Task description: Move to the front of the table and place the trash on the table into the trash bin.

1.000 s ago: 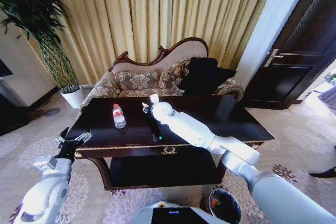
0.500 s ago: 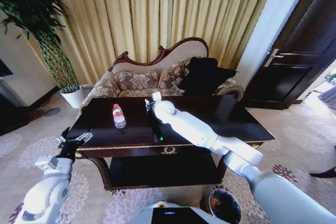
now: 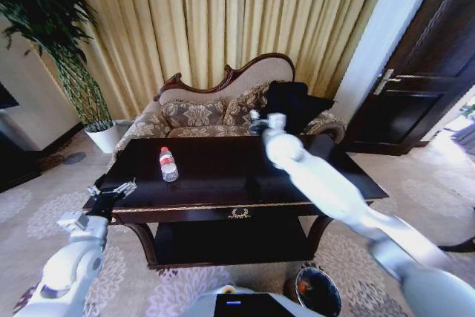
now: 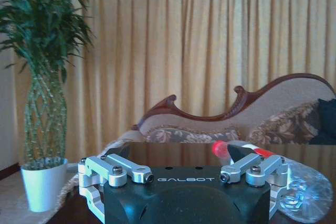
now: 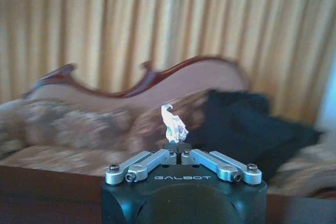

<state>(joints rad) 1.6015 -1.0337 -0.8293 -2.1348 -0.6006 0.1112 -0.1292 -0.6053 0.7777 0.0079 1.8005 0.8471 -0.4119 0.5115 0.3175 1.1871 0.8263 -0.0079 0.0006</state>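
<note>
Right gripper: the right gripper is raised above the far edge of the table, close to the sofa side. In the right wrist view its two fingers are pressed together, and a small crumpled white paper scrap stands pinched between the tips. In the head view the gripper is blurred.

Left gripper: the left gripper hangs at the table's left front corner, its fingers over the table top. Its fingers are spread wide and hold nothing. In the left wrist view the finger links are far apart on both sides of the black body.

Table: the dark glossy table has gold trim, a gold emblem on the front and a lower shelf.

Bottle: the clear plastic bottle with red cap and red label lies on its side on the left half of the table top, well apart from both grippers. In the left wrist view the bottle lies behind the gripper's finger link, the red cap pointing toward the sofa.

Trash bin: the round trash bin stands on the carpet near the table's right front leg. The inside is dark, with a small reddish spot; I cannot tell what it is.

Plant pot: the white plant pot stands on the floor beyond the table's left end and holds a tall green plant.
</note>
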